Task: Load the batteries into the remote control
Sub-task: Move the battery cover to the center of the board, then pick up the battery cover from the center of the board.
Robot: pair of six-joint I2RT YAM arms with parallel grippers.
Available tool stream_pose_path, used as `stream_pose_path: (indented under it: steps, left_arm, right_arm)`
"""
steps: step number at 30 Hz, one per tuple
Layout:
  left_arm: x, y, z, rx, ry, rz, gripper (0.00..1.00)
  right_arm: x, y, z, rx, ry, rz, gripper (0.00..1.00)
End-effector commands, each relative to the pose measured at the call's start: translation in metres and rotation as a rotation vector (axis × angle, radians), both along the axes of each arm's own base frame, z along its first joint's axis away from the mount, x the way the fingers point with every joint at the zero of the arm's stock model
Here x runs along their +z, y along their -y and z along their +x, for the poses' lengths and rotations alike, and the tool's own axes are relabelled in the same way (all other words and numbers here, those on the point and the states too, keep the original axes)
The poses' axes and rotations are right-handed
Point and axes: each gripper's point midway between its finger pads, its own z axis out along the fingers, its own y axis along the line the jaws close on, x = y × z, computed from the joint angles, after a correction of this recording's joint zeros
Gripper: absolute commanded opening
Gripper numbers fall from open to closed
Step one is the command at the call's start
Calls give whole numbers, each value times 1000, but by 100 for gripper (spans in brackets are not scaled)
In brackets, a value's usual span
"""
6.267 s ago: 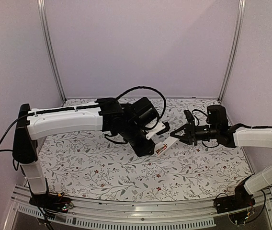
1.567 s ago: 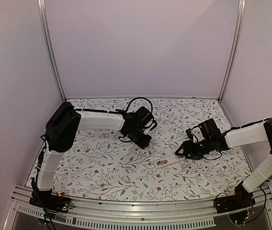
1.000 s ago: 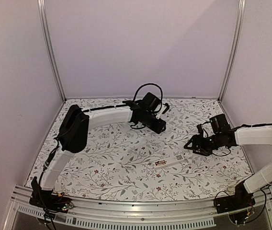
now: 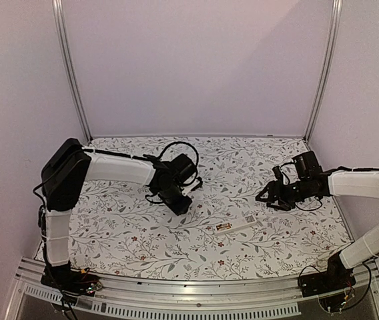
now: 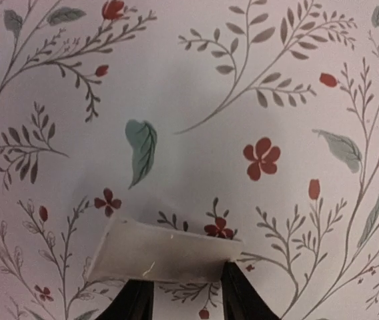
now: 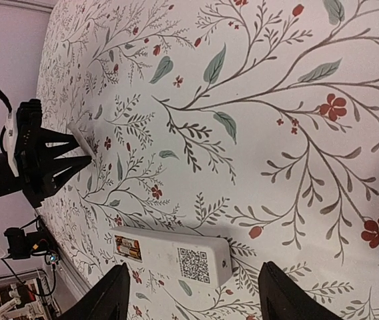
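Observation:
The white remote control (image 4: 237, 225) lies back-up on the floral table, with a QR label and an open compartment. The coppery batteries (image 6: 128, 248) sit in that compartment and show as a small dark patch (image 4: 224, 227) from above. My right gripper (image 6: 193, 270) is open and hangs behind the remote (image 4: 267, 197). My left gripper (image 5: 186, 293) is low at the table's middle left (image 4: 188, 191). A thin white cover plate (image 5: 166, 250) lies tilted across its fingertips and hides them. I cannot see whether the fingers grip it.
A floral cloth (image 4: 143, 233) covers the table, which is walled by plain panels with metal posts (image 4: 69, 67) at the back corners. The left arm's black cable (image 4: 176, 148) loops above its wrist. In the right wrist view the left gripper (image 6: 76, 152) shows at the far left.
The left arm has swung from the back centre forward and left, down to the cloth. The right gripper has shifted only slightly. The remote has not moved.

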Motion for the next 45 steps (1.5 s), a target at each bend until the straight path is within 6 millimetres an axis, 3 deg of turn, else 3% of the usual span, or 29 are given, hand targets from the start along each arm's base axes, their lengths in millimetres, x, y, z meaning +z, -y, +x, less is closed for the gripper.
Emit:
stream_pose_path:
  steps: [1,5,9,12,15,27,36,41,45]
  left_arm:
    - [-14,-35,-42,35,-150,22,36]
    - [22,-31,-41,63,-103,-98,39]
    - [62,-32,-22,103,-34,-175,40]
    - [74,-41,-5,123,6,-197,40]
    - [64,-51,4,97,-16,-178,38]
    - [22,-25,-11,-133,-183,-163,23]
    - [-9,-30,-5,-136,-161,-54,19]
    - [-28,-35,-21,-175,-178,40,19]
    - [-38,-45,-39,-185,-204,111,25]
  right_arm:
    - [12,-7,7,24,25,34,66]
    - [16,-11,8,37,29,47,66]
    - [19,-16,5,54,33,56,66]
    - [23,-21,3,69,42,65,66]
    - [28,-26,0,87,51,80,66]
    - [31,-34,-6,125,60,101,66]
    - [34,-36,-5,129,63,112,66]
    - [33,-35,-6,131,63,110,66]
    - [34,-35,-7,133,66,111,66]
